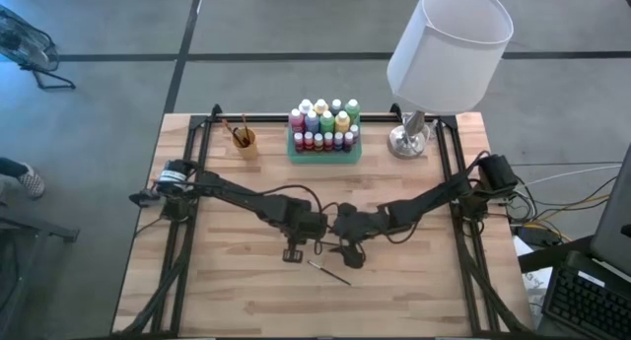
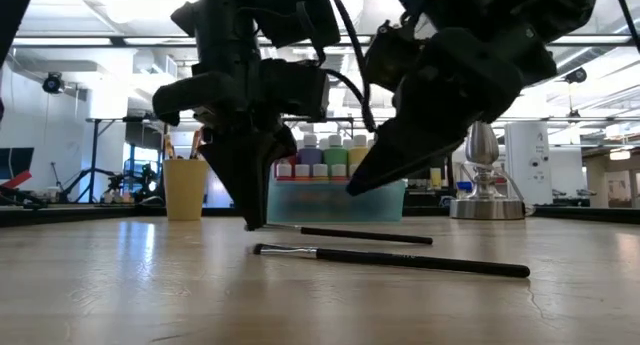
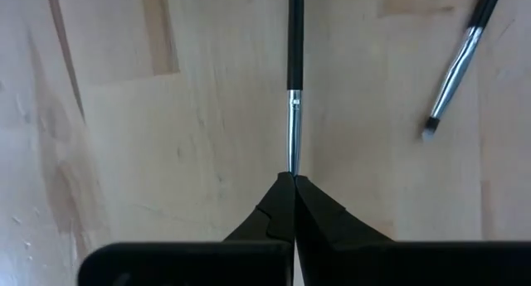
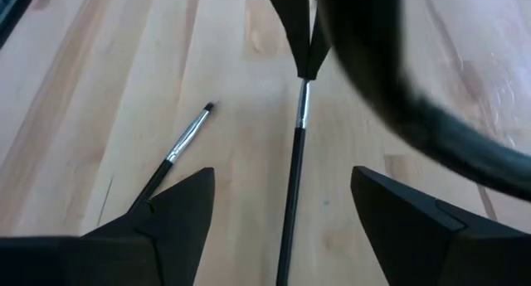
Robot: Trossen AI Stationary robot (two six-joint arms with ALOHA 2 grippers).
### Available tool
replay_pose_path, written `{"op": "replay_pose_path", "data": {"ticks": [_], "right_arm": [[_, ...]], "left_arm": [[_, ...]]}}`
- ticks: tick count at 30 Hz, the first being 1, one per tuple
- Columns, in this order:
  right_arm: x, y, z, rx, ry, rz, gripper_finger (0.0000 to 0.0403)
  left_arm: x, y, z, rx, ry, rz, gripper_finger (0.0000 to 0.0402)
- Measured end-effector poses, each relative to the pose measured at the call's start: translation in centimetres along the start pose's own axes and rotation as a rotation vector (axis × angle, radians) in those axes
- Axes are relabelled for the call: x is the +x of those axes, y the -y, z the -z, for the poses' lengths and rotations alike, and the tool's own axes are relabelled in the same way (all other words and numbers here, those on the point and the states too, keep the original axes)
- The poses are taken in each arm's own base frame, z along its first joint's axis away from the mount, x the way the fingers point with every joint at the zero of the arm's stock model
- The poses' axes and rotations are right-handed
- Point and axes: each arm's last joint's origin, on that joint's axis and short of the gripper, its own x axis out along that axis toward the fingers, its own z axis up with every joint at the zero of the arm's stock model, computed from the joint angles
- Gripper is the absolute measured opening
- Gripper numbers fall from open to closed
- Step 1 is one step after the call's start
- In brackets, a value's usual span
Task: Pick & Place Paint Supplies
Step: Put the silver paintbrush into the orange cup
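Black fingers of the left gripper are pressed together on the silver end of a thin paintbrush; the tips are set down at the table top in the low view, and the brush is seen lying flat on the wood, reaching away to the right; the right gripper is held just beside it, with its two fingers spread wide apart and nothing between them but the dark handle lying on the wood below; a second paintbrush is laid on the wooden table a little nearer the front edge, apart from the first one and touched by nothing; both grippers are met near the middle of the table in the high view; far back, a green tray is filled with small paint bottles in red, green, white and yellow; to its left a yellow cup is stood with more brushes in it; to its right a lamp with a white shade is placed.
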Motion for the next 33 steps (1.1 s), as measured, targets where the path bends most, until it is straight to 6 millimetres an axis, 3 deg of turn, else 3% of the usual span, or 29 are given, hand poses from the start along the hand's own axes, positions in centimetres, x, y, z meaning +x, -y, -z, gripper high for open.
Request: {"op": "replay_pose_path", "data": {"ticks": [26,33], "right_arm": [[0.2,0.1,0.0,-0.009,0.004,0.011,0.0202],[0.2,0.1,0.0,-0.008,0.001,0.012,0.0135]], "left_arm": [[-4.2,0.3,-3.2,0.008,0.062,0.002,0.0000],[-4.3,0.3,-3.2,0.008,0.053,0.001,0.0000]]}}
